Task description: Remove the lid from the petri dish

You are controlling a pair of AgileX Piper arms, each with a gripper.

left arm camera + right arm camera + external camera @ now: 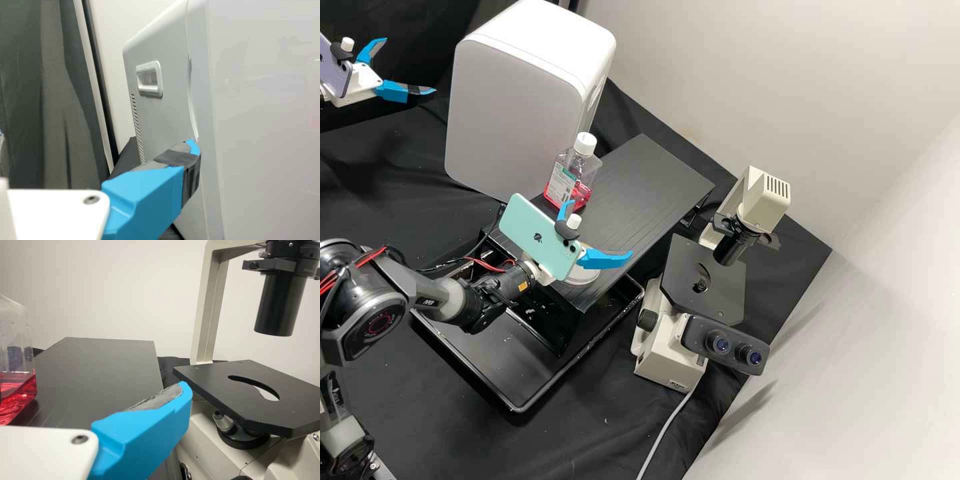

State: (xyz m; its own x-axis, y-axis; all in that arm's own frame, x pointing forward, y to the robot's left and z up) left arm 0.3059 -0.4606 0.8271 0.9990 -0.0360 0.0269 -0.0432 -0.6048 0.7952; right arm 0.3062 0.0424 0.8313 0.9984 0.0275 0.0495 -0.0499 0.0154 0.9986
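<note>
Petri dish [582, 277], round, shallow and of clear plastic, sits at the near end of the black ridged platform [653, 180], and only a pale sliver of it shows in the high view, the rest covered by the right gripper [602, 227] and its mint-green wrist mount; whether the lid is on it is too hidden to tell. That pincer is spread wide, one blue finger up toward the clear flask of red liquid with a white cap [572, 175], the other out over the dish, with nothing seen between them; whether the lower finger touches the dish cannot be made out. In the right wrist view a single blue finger [145, 430] shows, the flask [12, 380] cut off at the edge and the beige microscope [240, 390] with its black stage close beside. The microscope [693, 320] stands on the black cloth just beside the black tray [520, 373] under the platform. The left gripper [409, 65] hangs well apart at the far corner, its arm cut off by the frame, fingers wide apart and holding nothing, beside the large white rounded box [527, 87]; its wrist view has one finger [150, 200] against that box [250, 125]
</note>
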